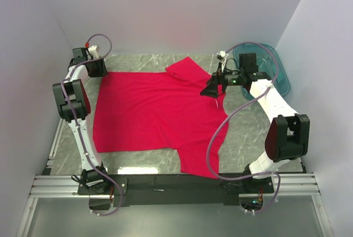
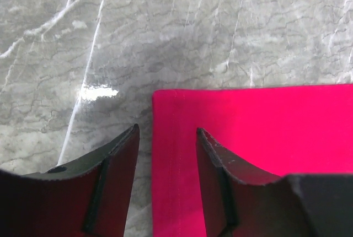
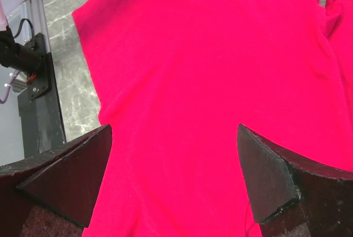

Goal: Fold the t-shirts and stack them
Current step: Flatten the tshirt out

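The red t-shirt lies flat on the bench, unfolded; I see no stack yet. My left gripper stands half-spread astride its far-left hem corner. My right gripper hovers wide apart over its far-right part.

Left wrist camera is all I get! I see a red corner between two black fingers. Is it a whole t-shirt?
Observer: Yes, the red t-shirt lies spread out flat on the table, not folded yet.
Operator: Where's the other arm?
Observer: The right gripper hangs over the shirt's far right part, jaws wide open, holding nothing.
Operator: Anything else there?
Observer: A clear blue tub sits at the table's far right corner.
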